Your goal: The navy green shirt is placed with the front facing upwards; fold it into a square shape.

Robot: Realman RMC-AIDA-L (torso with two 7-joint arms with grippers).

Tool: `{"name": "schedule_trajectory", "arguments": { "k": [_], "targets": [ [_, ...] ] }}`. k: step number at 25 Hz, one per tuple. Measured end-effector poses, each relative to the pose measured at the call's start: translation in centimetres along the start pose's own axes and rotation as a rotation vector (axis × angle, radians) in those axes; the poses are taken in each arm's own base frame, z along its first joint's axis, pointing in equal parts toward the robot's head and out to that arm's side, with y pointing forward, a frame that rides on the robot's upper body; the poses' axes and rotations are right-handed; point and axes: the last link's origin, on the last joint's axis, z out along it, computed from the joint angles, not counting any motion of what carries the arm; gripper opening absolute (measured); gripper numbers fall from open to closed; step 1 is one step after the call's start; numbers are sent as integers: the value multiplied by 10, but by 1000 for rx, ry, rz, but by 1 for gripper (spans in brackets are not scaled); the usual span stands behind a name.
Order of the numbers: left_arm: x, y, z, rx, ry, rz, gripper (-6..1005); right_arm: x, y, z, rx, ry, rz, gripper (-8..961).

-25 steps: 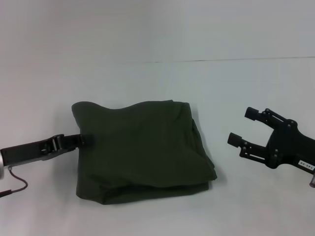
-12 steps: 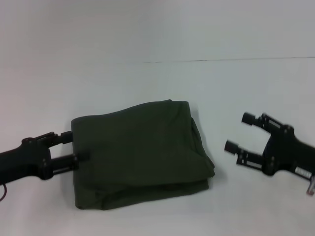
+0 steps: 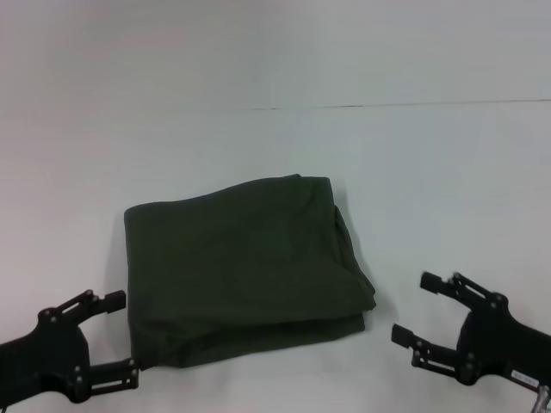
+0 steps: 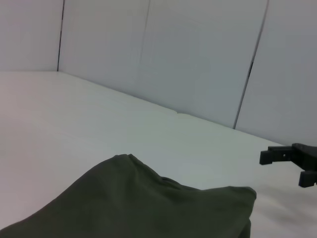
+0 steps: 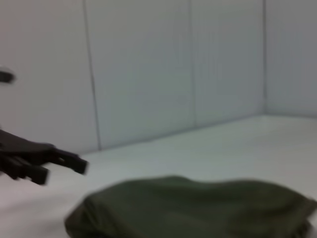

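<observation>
A plain white table (image 3: 430, 172) lies under me, pale wall panels behind. Both my grippers have pulled back toward my body since a moment ago: my left gripper (image 3: 119, 340), jaws apart, has let go of the navy green shirt (image 3: 245, 267); my right gripper (image 3: 422, 310) also gapes empty. The shirt's soft matte cloth lies mid-table, folded into a rough, layered square.
</observation>
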Motion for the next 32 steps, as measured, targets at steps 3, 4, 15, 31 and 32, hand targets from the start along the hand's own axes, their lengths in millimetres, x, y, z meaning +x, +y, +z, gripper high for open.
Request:
{"name": "schedule_trajectory", "arguments": {
  "k": [3,4,15,31,32],
  "targets": [
    [-6,3,-2,12,7,9,965,9,3,-5,29,23,3,915],
    [-8,4,-2,13,8,8,965,10,4,-5,32,26,3,915],
    [-14,9,-3,-5,-22,7,966,14,3,-4,39,49,2,915],
    [-10,1,-10,50,17,6,963,12,6,1,23,34,4,915],
    [-9,1,-10,54,22,5,963,12,7,2,23,35,4,915]
  ]
}}
